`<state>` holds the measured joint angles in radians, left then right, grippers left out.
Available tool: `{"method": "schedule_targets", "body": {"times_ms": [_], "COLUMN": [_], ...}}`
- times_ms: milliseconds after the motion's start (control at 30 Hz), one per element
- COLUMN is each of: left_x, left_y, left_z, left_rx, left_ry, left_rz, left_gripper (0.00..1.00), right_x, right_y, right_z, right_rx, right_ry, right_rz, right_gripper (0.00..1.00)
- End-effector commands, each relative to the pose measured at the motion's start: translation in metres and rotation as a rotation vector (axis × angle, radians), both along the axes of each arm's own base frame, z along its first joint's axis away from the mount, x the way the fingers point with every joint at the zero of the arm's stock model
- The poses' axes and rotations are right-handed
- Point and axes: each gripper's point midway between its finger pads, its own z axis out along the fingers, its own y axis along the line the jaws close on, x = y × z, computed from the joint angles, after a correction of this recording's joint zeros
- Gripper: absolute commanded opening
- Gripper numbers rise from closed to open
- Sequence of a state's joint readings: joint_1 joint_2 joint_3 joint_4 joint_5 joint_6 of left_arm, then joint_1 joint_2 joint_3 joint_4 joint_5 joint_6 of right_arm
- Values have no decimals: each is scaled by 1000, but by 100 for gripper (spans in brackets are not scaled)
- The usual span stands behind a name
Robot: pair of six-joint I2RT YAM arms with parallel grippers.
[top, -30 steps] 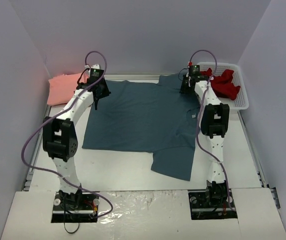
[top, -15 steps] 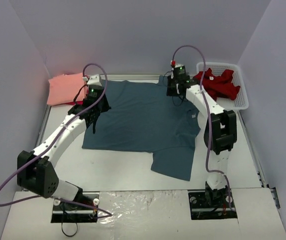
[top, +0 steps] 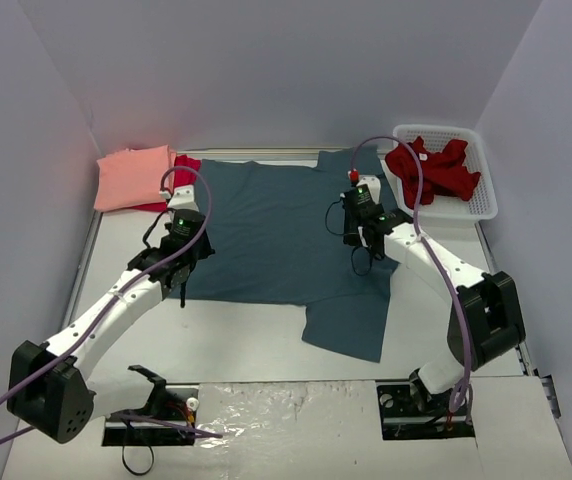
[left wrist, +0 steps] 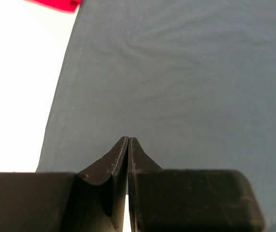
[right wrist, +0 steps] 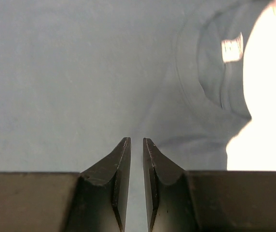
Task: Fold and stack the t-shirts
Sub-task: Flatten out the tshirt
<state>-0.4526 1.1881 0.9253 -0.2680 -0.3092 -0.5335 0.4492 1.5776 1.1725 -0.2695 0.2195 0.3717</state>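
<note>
Both arms have drawn back nearward since the prior frame, off the shirt's far edge.

Left tool (left wrist: 129, 140): tips pressed together, empty. The slate-blue t-shirt (left wrist: 176, 87) lies flat beneath and ahead, its edge just left.

Right tool (right wrist: 137, 141): narrow slit, gripping nothing. Collar (right wrist: 210, 82) ahead-right.

Farther off: salmon-pink t-shirt (top: 131, 178), crimson t-shirt (top: 184, 162), dark red t-shirt (top: 436, 168) in basket (top: 484, 205).

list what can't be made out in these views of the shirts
- Crimson shirt: top view, mostly hidden under the salmon-pink shirt; left wrist view, cut off by the top edge.
- Dark red cloth in the basket: top view, crumpled; shape unclear.
- Neck label of the slate-blue shirt: right wrist view, print too blurred.
</note>
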Motion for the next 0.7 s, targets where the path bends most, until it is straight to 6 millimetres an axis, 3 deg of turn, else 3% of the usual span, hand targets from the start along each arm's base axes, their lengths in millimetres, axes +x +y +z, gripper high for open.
{"method": "schedule_targets", "body": {"times_ms": [0, 167, 667], "left_x": [-1, -6, -10], "left_y": [2, 1, 2], "left_z": [-1, -20, -51], "left_rx": [9, 31, 77], "left_ry": [-27, -9, 36], "left_rz": [12, 7, -2], "left_gripper": [2, 2, 3], "right_x": [-20, -45, -66], "right_y": [-16, -23, -29], "right_z": [-12, -41, -104], "right_rx": [-31, -57, -86], "right_ry": [7, 60, 165], "right_rz": [-88, -122, -179], "right_gripper": [13, 11, 8]}}
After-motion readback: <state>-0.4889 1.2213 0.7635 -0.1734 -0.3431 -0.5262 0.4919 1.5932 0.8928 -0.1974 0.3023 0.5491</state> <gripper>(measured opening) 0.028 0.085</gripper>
